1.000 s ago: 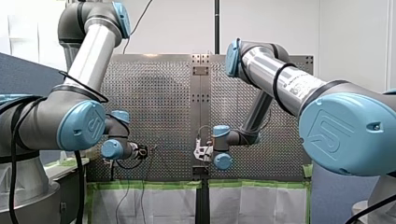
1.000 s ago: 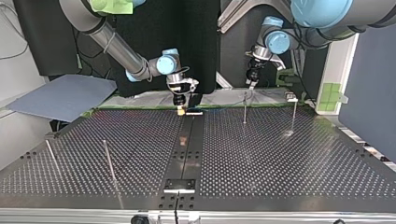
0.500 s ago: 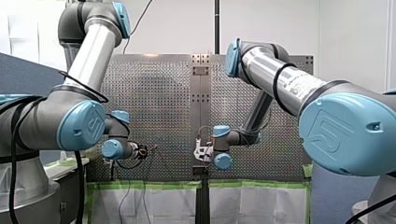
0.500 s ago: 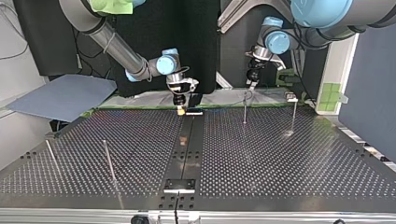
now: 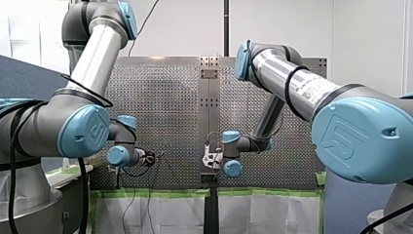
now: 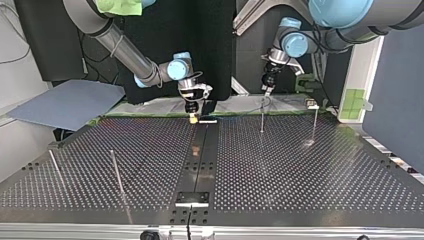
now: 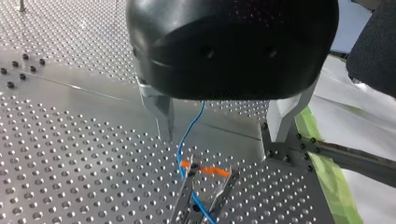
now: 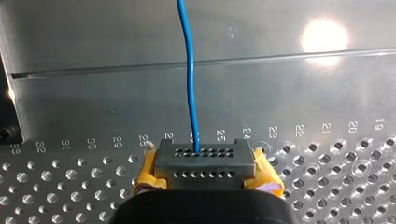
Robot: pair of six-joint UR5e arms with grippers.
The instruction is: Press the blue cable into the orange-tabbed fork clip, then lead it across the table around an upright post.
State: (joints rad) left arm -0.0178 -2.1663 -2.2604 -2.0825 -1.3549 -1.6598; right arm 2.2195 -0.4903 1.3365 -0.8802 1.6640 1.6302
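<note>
Left gripper (image 7: 217,141) not visibly moved since a sec ago, rest same. Its metal fingers (image 7: 162,114) spread wide, cable (image 7: 189,128) hanging between, touching neither. Cable drops to clip (image 7: 185,196), passes under its left prong by orange tab (image 7: 212,171) on bench (image 7: 70,140). Right gripper (image 8: 206,173), yellow pads (image 8: 148,171), clamped on dark connector (image 8: 205,156) at cable's end; cable leads off ahead over bench.

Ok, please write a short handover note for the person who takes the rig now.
Left gripper: open, holding nothing, fork clip just ahead of it.
Right gripper: shut on the connector block at the end of the blue cable.
Done: cable appears to lie under the clip by the orange tab, not yet pressed in.
To do: press it into the clip, then lead it around an upright post.
</note>
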